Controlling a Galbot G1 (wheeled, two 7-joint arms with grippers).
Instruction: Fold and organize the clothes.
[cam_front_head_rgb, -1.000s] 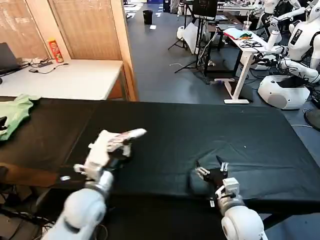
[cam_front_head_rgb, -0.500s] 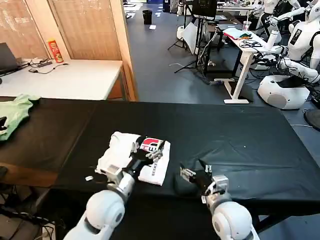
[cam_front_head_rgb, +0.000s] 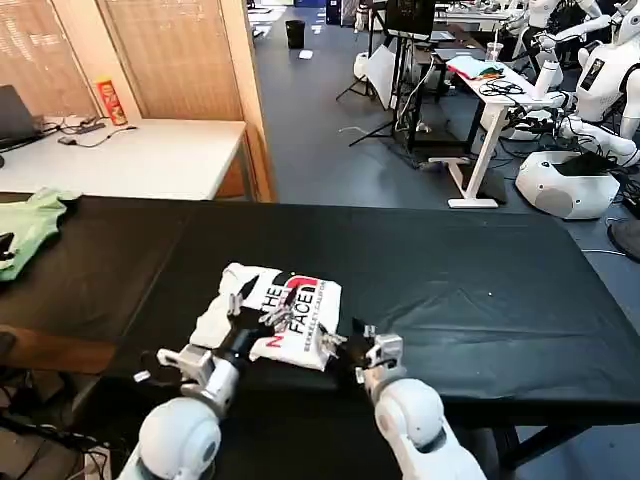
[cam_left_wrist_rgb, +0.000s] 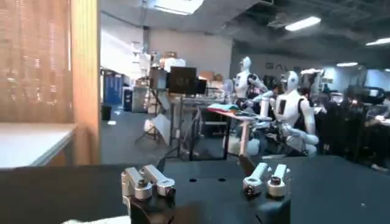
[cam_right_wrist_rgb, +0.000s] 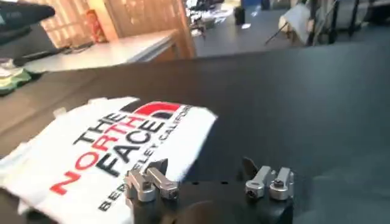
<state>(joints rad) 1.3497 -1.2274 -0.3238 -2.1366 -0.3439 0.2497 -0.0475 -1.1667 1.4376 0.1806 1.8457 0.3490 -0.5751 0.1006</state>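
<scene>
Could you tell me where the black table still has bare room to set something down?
The black table is bare to the right of the folded white printed T-shirt, and between it and the light green garment. The near edge is crowded: left gripper above the shirt, right gripper beside it.

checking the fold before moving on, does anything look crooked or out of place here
The folded white T-shirt lies slightly askew to the black table edge, its left side rumpled. A light green garment sits bunched at the far left edge. Nothing looks spilled or damaged.
</scene>
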